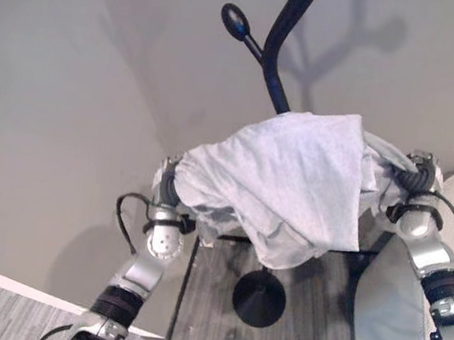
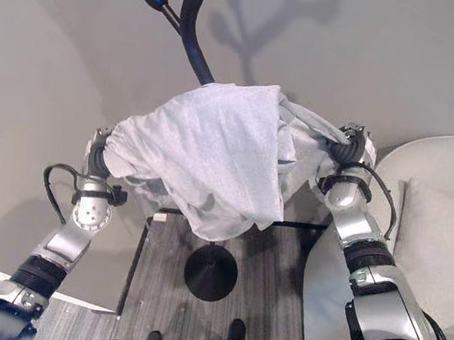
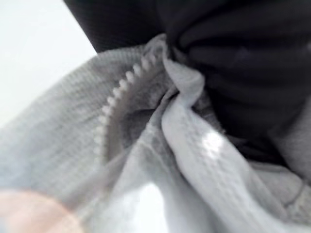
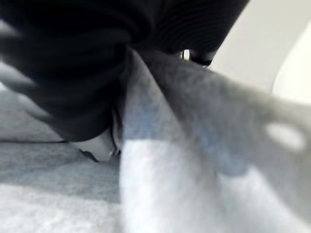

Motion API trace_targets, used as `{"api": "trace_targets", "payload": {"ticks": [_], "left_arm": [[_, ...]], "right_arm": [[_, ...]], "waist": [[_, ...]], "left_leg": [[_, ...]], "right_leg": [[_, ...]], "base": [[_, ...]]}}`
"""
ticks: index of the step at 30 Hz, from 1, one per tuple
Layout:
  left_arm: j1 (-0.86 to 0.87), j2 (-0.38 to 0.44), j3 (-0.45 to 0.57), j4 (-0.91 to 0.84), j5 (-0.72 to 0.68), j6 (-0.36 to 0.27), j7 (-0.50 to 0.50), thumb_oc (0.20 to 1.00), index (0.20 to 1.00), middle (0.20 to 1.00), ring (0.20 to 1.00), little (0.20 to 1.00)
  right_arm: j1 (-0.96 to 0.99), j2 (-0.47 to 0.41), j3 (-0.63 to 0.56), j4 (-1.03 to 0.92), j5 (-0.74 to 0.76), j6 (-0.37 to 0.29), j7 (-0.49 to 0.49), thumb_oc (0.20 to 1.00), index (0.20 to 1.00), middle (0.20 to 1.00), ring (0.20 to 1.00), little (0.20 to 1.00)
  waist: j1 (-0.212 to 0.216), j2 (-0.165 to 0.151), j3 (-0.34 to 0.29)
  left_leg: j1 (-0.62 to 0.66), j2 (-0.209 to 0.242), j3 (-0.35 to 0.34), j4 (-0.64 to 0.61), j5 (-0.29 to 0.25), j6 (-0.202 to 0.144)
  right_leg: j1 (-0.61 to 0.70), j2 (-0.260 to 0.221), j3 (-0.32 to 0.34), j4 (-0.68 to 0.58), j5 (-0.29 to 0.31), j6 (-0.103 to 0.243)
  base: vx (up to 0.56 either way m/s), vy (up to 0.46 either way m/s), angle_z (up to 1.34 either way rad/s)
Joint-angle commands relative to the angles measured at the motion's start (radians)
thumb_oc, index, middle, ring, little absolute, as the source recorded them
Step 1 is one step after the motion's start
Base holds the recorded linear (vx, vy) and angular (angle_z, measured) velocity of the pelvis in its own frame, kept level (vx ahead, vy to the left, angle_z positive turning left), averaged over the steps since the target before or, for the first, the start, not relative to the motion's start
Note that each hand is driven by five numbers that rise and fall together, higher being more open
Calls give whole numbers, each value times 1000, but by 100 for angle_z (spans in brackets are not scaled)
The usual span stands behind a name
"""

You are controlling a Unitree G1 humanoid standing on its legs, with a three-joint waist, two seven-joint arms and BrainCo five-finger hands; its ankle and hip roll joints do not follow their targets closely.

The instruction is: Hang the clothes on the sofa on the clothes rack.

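Clothes for hanging amount here to one pale grey garment (image 1: 291, 186), stretched between my two raised hands and draped across the black clothes rack (image 1: 280, 44). My left hand (image 1: 171, 184) is buried in the fabric's end on the wall side of the rack, my right hand (image 2: 345, 151) in the bunched end on the sofa side; cloth covers the fingers of both, and both are clenched on it. My left wrist view shows folds and a zip's teeth (image 3: 121, 92) pressed against the dark cover. Between the hands, the garment sags in a soft hammock, its loose hem hanging in front of the rack's pole, above the round base (image 1: 259, 298). I judge it light and limp, with no stiffness to hold a shape, likely to slide off a smooth hook unless its weight balances. The zip edge or collar looks the firmest place to grip. A knobbed hook (image 1: 235, 22) rises above the garment; the sofa (image 2: 434, 237) lies beyond my right arm.
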Motion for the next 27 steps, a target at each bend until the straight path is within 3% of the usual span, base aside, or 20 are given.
{"api": "trace_targets", "payload": {"ticks": [1,10,11,12,13,18,27], "left_arm": [[-8,69,31,53,-60,-25,8,200,200,200,200,200],[60,-76,-114,58,-218,-90,-34,200,200,200,200,200],[60,-76,-115,58,-219,-90,-35,1000,1000,1000,1000,1000],[76,-97,-131,46,-279,-105,-53,1000,1000,1000,1000,1000],[84,-104,-136,39,-313,-112,-69,1000,1000,1000,1000,1000],[104,-116,-107,14,-396,-128,-72,1000,1000,1000,1000,1000],[117,-121,-17,47,-409,-146,-13,1000,1000,1000,1000,1000]], "right_arm": [[3,40,-35,14,-6,-34,-24,200,200,200,200,200],[149,181,4,-204,20,-109,7,200,200,200,200,200],[150,181,4,-205,20,-109,8,200,200,200,200,200],[160,195,26,-253,44,-122,36,200,200,200,200,200],[165,199,37,-270,73,-126,58,1000,1000,1000,1000,1000],[160,163,66,-334,132,-134,121,1000,1000,1000,1000,1000],[172,167,37,-319,136,-135,101,1000,1000,1000,1000,1000]], "waist": [[-22,-128,-17],[-53,-130,-17],[-52,-130,-17],[-57,-132,-18],[-59,-133,-19],[-60,-141,-22],[-53,-149,-36]], "left_leg": [[68,-43,32,-20,-34,-19],[85,-48,51,-20,-46,-8],[85,-48,51,-20,-46,-8],[86,-49,58,-20,-48,-7],[86,-49,62,-20,-47,-7],[89,-50,72,-20,-48,-7],[102,-51,87,-20,-53,-7]], "right_leg": [[123,-56,44,17,-138,32],[125,-59,65,17,-126,35],[125,-59,66,17,-126,35],[123,-59,72,17,-123,36],[122,-60,75,17,-121,36],[120,-63,82,17,-115,38],[128,-63,86,17,-110,40]], "base": [[-5,5,-5],[-10,4,-6],[-28,10,-14],[-33,17,-10],[-33,17,-9],[-35,15,-9],[-6,2,-1]]}}
